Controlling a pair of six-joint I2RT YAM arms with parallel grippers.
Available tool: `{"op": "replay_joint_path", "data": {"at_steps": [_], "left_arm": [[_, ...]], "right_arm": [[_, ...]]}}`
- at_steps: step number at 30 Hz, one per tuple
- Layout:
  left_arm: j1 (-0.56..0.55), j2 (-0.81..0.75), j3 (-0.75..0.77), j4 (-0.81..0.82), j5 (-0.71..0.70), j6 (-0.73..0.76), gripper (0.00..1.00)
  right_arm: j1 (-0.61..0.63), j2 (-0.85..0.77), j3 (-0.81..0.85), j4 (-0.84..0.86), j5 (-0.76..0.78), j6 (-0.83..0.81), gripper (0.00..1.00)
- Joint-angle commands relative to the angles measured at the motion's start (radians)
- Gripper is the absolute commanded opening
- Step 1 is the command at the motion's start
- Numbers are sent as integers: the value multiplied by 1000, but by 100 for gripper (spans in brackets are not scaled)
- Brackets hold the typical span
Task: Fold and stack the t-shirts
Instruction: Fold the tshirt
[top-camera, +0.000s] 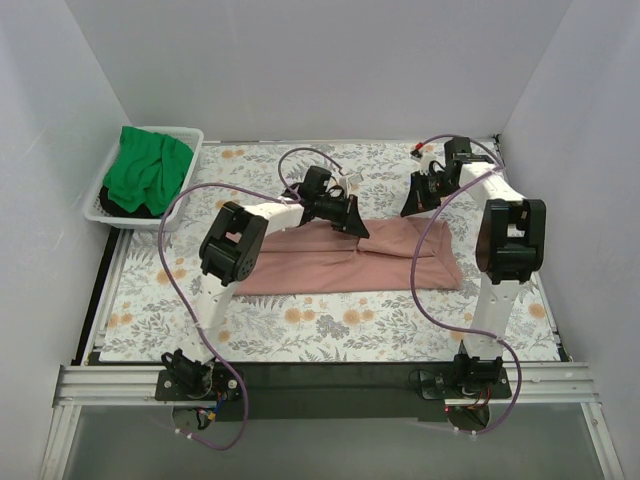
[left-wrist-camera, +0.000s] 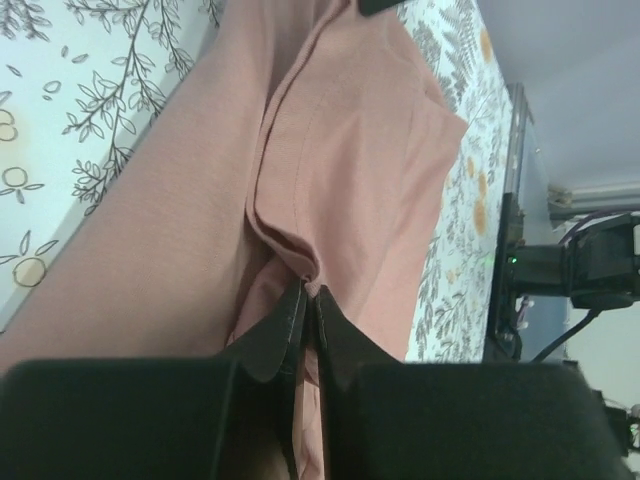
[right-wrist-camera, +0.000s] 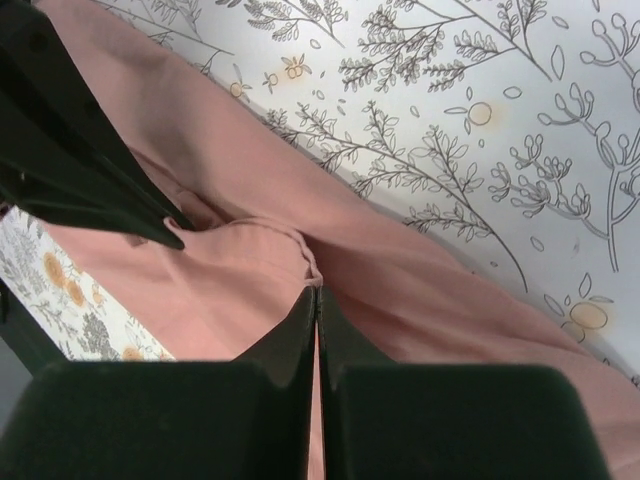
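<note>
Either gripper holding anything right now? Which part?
Both hold the pink t-shirt. The left gripper pinches a raised fold in from its far edge, near the middle. The right gripper pinches a small pucker of cloth further right, near that edge.

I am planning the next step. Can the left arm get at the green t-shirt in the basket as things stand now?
Probably not yet: the left end effector is shut on the pink t-shirt. Once it lets go, the way looks free: the green t-shirt lies uncovered in the white basket.
</note>
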Motion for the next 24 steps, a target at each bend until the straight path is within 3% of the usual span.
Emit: {"op": "replay_joint_path", "data": {"at_steps": [1,16,20,24], "left_arm": [[9,-121,-17,55,54,-20,0],[-8,-253,-247,95,62,21,0],[-29,-249,-270,86,56,41,12],[-43,-241,-282,86,57,38,18]], "right_arm": [[-11,-89,-17,-15,-30,-23,1],[-28,-310,-265,-49,-7,-63,1],[-30,-336,-301,-52,-6,-69,1],[-30,-354,-301,-76,5,-86,1]]}}
